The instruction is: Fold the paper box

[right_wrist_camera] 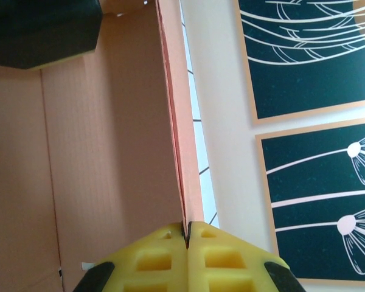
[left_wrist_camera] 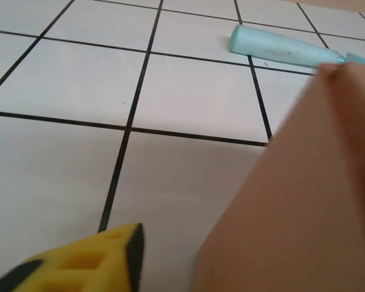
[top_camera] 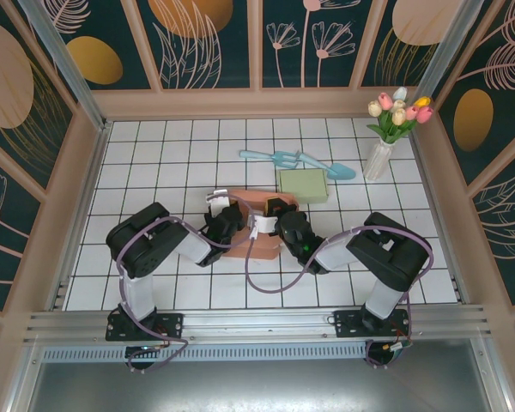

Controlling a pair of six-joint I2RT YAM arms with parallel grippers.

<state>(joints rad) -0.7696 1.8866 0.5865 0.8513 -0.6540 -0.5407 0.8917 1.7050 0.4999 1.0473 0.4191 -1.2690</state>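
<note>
The paper box (top_camera: pixel 251 230) is a salmon-brown cardboard piece lying mid-table between both arms. My left gripper (top_camera: pixel 226 216) is at the box's left side. In the left wrist view one yellow finger (left_wrist_camera: pixel 91 258) sits low at the left, with a gap of bare tile between it and a raised cardboard panel (left_wrist_camera: pixel 304 201). That panel hides the other finger, and nothing is clamped. My right gripper (right_wrist_camera: pixel 187 228) is shut on the thin edge of an upright box wall (right_wrist_camera: pixel 179 121) and sits at the box's right side (top_camera: pixel 281 215).
A teal garden tool (top_camera: pixel 296 160) lies behind the box, and its handle (left_wrist_camera: pixel 280 45) is visible from the left wrist. A pale green block (top_camera: pixel 304 184) sits just right of the box's far corner. A vase of tulips (top_camera: pixel 386 142) stands at the back right. Tall walls (top_camera: pixel 77 206) stand on three sides of the tiled floor.
</note>
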